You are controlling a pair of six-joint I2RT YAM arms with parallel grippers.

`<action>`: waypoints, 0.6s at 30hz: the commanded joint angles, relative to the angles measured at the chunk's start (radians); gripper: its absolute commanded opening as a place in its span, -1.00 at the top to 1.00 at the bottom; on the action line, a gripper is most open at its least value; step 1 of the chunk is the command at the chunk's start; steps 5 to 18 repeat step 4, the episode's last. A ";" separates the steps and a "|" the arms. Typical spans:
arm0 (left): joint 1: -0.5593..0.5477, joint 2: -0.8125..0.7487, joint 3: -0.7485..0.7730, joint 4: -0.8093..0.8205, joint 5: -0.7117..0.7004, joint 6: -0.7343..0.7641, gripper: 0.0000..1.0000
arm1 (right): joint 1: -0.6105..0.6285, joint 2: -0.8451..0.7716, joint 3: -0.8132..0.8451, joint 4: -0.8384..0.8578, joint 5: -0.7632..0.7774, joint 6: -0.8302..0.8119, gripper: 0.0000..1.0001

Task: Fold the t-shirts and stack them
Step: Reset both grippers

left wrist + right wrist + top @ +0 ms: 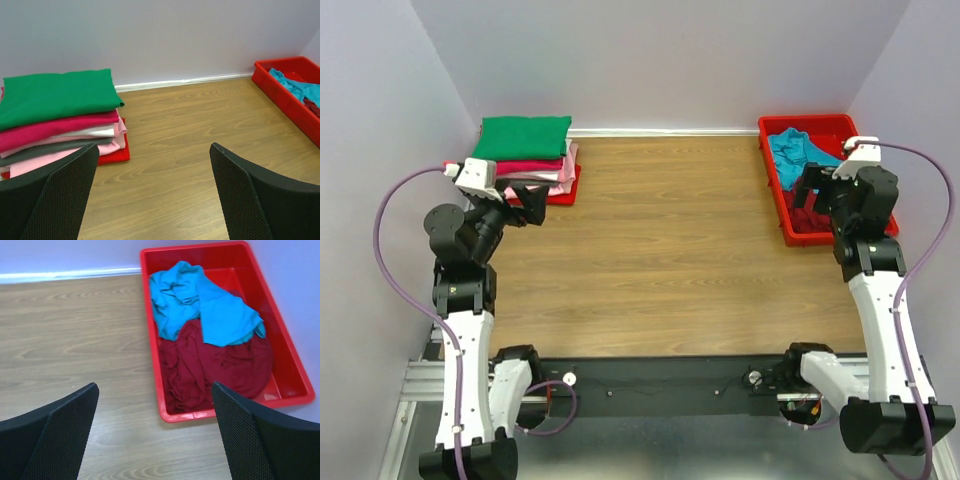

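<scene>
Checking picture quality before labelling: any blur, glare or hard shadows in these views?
Top external: evenly lit and sharp, with only soft shadows. Left wrist: the folded stack is crisp, with no glare. Right wrist: sharp, with small glare spots on the red bin near its front right corner.

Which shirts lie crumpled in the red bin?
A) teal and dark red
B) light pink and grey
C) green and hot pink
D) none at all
A: the right wrist view shows a teal t-shirt crumpled over a dark red t-shirt inside the red bin.
</scene>
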State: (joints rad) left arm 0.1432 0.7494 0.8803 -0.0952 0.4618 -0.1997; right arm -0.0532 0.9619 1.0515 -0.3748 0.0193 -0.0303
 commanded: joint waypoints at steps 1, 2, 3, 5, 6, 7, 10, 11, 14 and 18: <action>-0.019 -0.022 -0.001 -0.011 0.009 0.014 -0.97 | 0.001 -0.020 -0.018 0.024 0.151 0.081 -0.99; -0.024 -0.021 0.000 -0.012 0.006 0.017 -0.97 | 0.001 -0.022 -0.024 0.022 0.165 0.079 -1.00; -0.027 -0.022 -0.001 -0.012 0.005 0.016 -0.97 | 0.001 -0.023 -0.027 0.022 0.169 0.089 -0.99; -0.028 -0.022 -0.001 -0.012 0.005 0.017 -0.97 | 0.001 -0.020 -0.028 0.024 0.175 0.087 -0.99; -0.028 -0.022 -0.001 -0.012 0.005 0.017 -0.97 | 0.001 -0.020 -0.028 0.024 0.175 0.087 -0.99; -0.028 -0.022 -0.001 -0.012 0.005 0.017 -0.97 | 0.001 -0.020 -0.028 0.024 0.175 0.087 -0.99; -0.028 -0.022 -0.001 -0.012 0.005 0.017 -0.97 | 0.001 -0.020 -0.028 0.024 0.175 0.087 -0.99; -0.028 -0.022 -0.001 -0.012 0.005 0.017 -0.97 | 0.001 -0.020 -0.028 0.024 0.175 0.087 -0.99; -0.028 -0.022 -0.001 -0.012 0.005 0.017 -0.97 | 0.001 -0.020 -0.028 0.024 0.175 0.087 -0.99; -0.028 -0.022 -0.001 -0.012 0.005 0.017 -0.97 | 0.001 -0.020 -0.028 0.024 0.175 0.087 -0.99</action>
